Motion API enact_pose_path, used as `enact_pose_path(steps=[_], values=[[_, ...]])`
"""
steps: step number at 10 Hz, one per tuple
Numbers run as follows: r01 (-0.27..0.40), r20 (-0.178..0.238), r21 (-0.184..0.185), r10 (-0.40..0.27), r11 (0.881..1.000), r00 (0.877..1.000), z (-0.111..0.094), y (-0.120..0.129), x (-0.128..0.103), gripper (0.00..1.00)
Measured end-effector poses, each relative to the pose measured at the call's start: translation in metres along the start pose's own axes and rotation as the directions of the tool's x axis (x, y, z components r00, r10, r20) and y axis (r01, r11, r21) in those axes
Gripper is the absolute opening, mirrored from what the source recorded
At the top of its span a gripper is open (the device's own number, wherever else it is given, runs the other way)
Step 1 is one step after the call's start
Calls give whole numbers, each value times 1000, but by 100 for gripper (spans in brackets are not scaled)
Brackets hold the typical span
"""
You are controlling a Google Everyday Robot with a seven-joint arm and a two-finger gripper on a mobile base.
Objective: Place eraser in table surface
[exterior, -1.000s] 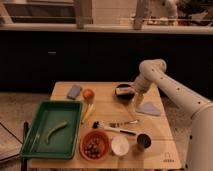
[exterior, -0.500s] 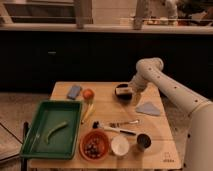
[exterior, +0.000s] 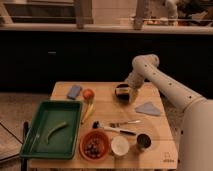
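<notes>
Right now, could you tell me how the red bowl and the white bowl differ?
The red bowl is wider than the white bowl. The red bowl holds dark pieces; the white bowl looks empty. Both sit upright at the table's front edge, away from the end effector at the dark bowl.

Pale eraser near gripper, in dark bowl
</notes>
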Motion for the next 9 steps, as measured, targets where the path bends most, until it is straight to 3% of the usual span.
enact_pose_path(steps=[5,6,7,9], values=[[35,3,19,-35,999,999,-6,-19,-6,79],[38,1,20,-38,999,999,-6,-20,-6,75],[44,-1,21,-44,999,999,-6,-23,-8,64],[54,-5,17,-54,998,999,-4,-26,-12,62]])
